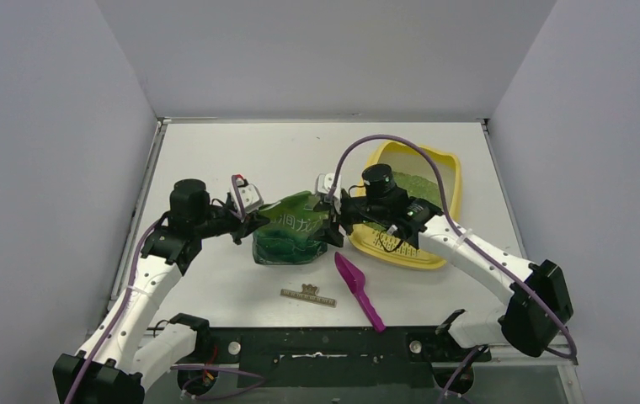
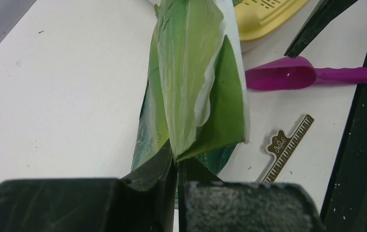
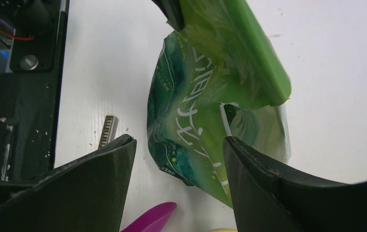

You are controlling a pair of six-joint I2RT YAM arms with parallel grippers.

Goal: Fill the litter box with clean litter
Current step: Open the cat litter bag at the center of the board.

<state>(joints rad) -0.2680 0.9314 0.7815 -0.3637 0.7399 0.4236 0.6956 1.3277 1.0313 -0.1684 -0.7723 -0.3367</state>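
The pale yellow litter box [image 1: 445, 181] sits at the right of the table with light-green litter [image 1: 418, 187] inside; its slotted corner shows in the left wrist view [image 2: 268, 17]. A glossy green litter bag [image 1: 293, 229] lies on the table between the arms. My left gripper [image 1: 245, 220] is shut on the bag's top edge [image 2: 196, 96]. My right gripper [image 1: 333, 225] is open at the bag's right side; the bag's edge lies between its fingers.
A magenta scoop [image 1: 359, 289] lies in front of the bag, also in the left wrist view [image 2: 312, 76]. A small brown ruler-like strip [image 1: 308, 295] lies left of it. Grey walls enclose the table.
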